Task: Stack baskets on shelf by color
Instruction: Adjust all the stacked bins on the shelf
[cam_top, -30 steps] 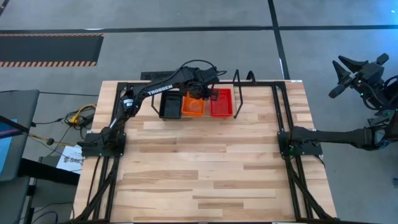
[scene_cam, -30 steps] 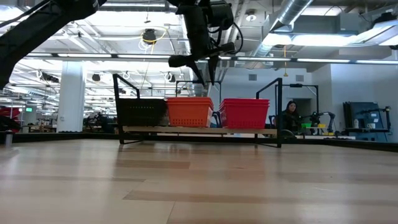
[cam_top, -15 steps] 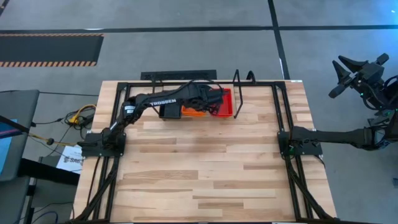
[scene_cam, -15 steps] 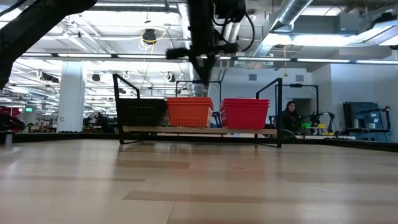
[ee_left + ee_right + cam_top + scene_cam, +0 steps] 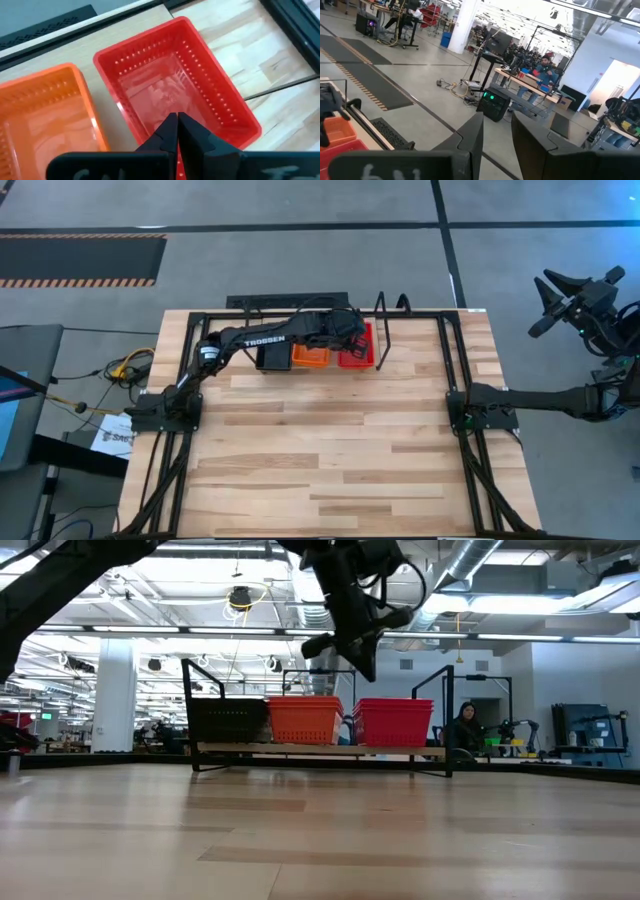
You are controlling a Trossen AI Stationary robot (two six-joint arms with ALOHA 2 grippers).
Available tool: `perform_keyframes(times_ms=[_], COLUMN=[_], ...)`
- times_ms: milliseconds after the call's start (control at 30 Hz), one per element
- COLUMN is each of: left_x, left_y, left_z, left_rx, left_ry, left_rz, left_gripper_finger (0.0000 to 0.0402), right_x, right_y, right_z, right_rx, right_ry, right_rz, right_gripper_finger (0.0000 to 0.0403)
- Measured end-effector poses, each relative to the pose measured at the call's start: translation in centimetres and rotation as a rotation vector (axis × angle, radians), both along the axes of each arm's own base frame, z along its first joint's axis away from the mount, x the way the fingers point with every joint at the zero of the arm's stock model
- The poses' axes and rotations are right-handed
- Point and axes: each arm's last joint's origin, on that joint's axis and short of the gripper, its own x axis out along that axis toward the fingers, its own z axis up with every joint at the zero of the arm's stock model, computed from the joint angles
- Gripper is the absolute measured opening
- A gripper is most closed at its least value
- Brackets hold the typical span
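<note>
Baskets sat in 3 colour stacks on the shelf at the bench's far edge: black, orange, red. Left gripper, fingers together & empty, hovered above the red stack, prob. free of it. Right gripper, fingers apart, waited off the bench's right edge.

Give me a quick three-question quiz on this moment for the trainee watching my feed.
1. True or false: the left gripper is shut and holds nothing.
2. Above which stack does it hover? A) black plastic mesh baskets B) orange plastic mesh baskets C) red plastic mesh baskets
3. Fill in: on the low black wire shelf, the orange stack sits ____ the other two.

Key: 1 true; 2 C; 3 between. The right gripper waits open, off beyond the table's right edge.
</note>
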Motion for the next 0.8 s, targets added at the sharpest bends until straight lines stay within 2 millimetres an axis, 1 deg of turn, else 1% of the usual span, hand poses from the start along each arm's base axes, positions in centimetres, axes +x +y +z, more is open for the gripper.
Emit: perform_keyframes(times_ms=[133, 233, 367, 467, 600, 800], left_x=[-0.5, -1.2, -1.9, -1.6, -1.1, -0.9], left_y=[0.7, 0.7, 0.8, 0.9, 1.2, 1.5], left_z=[-0.2, -0.5, -0.8, -1.7, -2.1, -3.3], left_rx=[-0.011, -0.001, -0.035, -0.043, -0.026, -0.040], left_ry=[0.044, 0.113, 0.179, 0.203, 0.190, 0.230], left_rz=[0.010, 0.045, 0.051, 0.048, 0.019, -0.014], left_gripper_finger=[0.0000, 0.0000, 0.0000, 0.0000, 0.0000, 0.0000], right_x=[0.0, 0.0, 0.0, 0.0, 0.0, 0.0], right_y=[0.0, 0.0, 0.0, 0.0, 0.0, 0.0], right_z=[0.0, 0.0, 0.0, 0.0, 0.0, 0.0], right_rx=[0.001, 0.002, 0.010, 0.011, 0.012, 0.012], right_ry=[0.001, -0.002, -0.015, -0.017, -0.017, -0.017], right_rz=[0.000, 0.000, 0.000, 0.001, 0.001, 0.001], right_gripper_finger=[0.0120, 0.0120, 0.0120, 0.0120, 0.0120, 0.0120])
